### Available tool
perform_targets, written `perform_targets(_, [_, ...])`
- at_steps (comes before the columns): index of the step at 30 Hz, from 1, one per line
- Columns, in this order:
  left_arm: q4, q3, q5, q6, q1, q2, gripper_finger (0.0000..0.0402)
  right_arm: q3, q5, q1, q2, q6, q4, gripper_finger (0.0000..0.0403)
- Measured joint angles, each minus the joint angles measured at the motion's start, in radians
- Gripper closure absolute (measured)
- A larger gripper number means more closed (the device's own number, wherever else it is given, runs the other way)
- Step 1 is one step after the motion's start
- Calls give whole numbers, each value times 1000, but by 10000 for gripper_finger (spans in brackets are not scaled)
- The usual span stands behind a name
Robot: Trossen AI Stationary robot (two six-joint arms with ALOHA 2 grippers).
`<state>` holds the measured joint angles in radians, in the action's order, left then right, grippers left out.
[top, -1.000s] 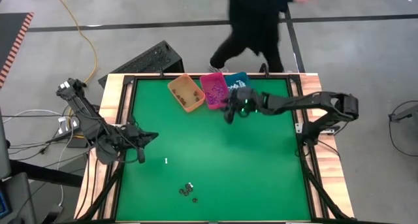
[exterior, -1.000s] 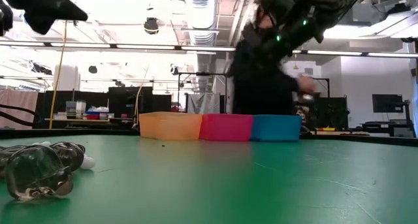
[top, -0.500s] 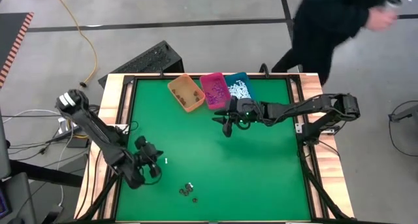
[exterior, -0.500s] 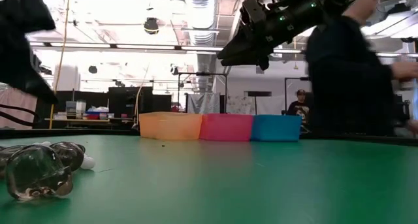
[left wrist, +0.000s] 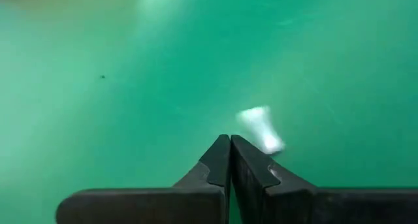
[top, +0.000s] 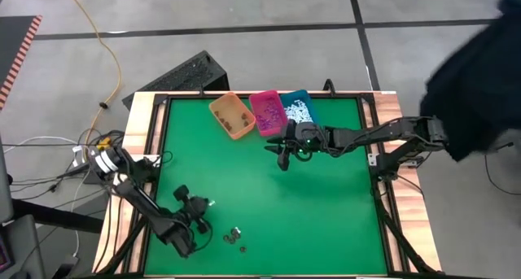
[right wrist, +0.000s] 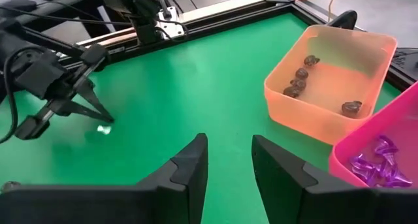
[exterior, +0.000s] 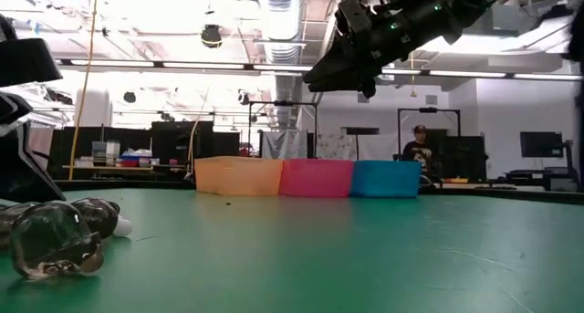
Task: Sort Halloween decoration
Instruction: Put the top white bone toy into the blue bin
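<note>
From above, left gripper (top: 198,214) hovers beside a small white plastic stick (top: 210,202); right gripper (top: 282,154) hangs near three bins. Left wrist: fingers (left wrist: 215,162) pressed together. Right wrist: fingers (right wrist: 189,165) spread, empty.

The left gripper (left wrist: 230,140) shows at the bottom centre of the frame with its jaws pressed together. Just right of its tips, a blurred white piece (left wrist: 260,128) lies on the green desk (left wrist: 130,74).
</note>
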<state>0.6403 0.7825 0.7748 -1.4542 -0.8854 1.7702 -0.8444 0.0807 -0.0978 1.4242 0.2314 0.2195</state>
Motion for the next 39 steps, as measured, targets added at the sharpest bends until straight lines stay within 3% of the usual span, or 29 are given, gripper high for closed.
perform_targets(5, [-15, 21, 48, -57, 20, 83, 402, 0, -3, 15, 0, -1, -1, 255])
perform_targets(9, [-60, 13, 160, -100, 24, 72, 402, 0, -5, 34, 0, -4, -1, 255])
perform_targets(12, [-193, 16, 266, 38, 30, 25, 402, 0, -7, 44, 0, -29, 2, 255])
perform_targets(15, [-329, 16, 288, 218, 33, -11, 402, 0, -7, 65, 2, -56, 39, 255])
perform_targets(21, [-438, 16, 439, 436, 33, -108, 401, 0, -3, 148, 21, -82, 153, 255])
perform_targets(25, [-283, 16, 449, 478, 33, -247, 401, -2, 29, 211, 81, -38, 249, 255])
perform_targets(29, [-144, 16, 345, 451, 22, -383, 401, -59, 46, 273, 277, -36, 358, 255])
perform_targets(33, [-15, 17, 236, 388, 0, -462, 402, -244, 43, 309, 491, -73, 362, 255])
perform_targets(39, [186, 16, 242, 203, -37, -526, 402, -535, 24, 300, 740, -151, 305, 241])
